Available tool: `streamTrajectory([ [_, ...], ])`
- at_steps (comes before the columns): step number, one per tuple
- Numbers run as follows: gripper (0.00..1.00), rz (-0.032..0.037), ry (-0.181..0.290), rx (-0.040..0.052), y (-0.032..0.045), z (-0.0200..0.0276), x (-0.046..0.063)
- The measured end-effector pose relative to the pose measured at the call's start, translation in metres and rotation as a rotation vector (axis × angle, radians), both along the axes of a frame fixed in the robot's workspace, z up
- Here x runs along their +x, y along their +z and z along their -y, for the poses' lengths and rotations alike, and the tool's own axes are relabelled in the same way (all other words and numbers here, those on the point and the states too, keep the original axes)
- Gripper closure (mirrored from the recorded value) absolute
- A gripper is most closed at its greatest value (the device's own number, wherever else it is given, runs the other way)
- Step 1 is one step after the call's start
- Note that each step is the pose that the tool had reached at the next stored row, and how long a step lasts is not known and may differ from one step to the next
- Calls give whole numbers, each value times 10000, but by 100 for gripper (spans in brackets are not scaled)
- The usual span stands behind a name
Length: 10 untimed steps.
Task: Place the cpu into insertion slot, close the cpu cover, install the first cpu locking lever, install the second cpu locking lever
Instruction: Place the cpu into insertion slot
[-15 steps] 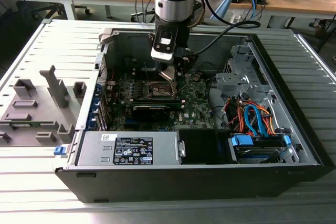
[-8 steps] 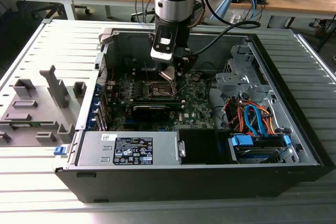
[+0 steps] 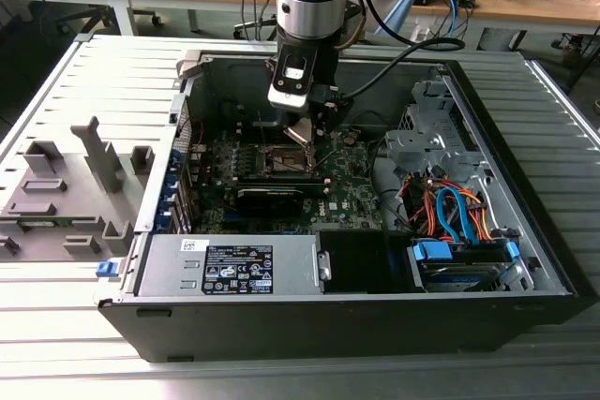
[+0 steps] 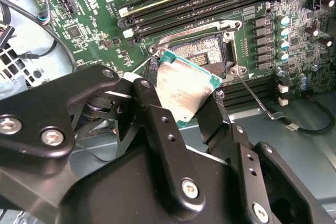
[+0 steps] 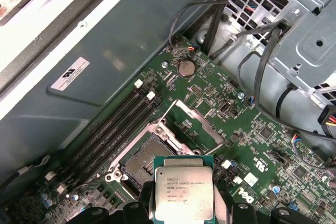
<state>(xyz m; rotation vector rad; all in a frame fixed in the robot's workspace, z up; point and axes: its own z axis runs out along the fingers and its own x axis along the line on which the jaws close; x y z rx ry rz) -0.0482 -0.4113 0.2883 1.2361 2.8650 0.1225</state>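
Note:
My gripper (image 3: 302, 133) hangs inside the open computer case and is shut on the cpu (image 3: 298, 131), a small silvery square chip. In both wrist views the black fingers (image 4: 152, 111) clamp the cpu (image 4: 185, 88) (image 5: 184, 192) by two opposite edges. The chip hangs tilted a little above the insertion slot (image 4: 210, 55) (image 5: 143, 157), beside it rather than seated in it. The socket's pins lie exposed. The cpu cover (image 5: 205, 122) stands swung open on the socket's right side. A thin wire locking lever (image 4: 253, 93) sticks out unlatched next to the socket.
Long memory slots (image 5: 107, 129) flank the socket. A memory module sits in a slot close in front of it. The power supply (image 3: 230, 264) and a drive cage with coloured cables (image 3: 450, 222) fill the case's near side. A grey fixture (image 3: 56, 194) stands outside at the exterior view's left.

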Motion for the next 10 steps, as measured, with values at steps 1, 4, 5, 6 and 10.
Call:
streamTrajectory([
  [1, 46, 0, -19, 0, 0, 0, 0],
  [4, 46, 0, -54, 0, 0, 0, 0],
  [5, 46, 0, -70, 0, 0, 0, 0],
  [6, 46, 0, -83, -1, 0, 0, 0],
  [10, 46, 0, -140, -1, 0, 0, 0],
])
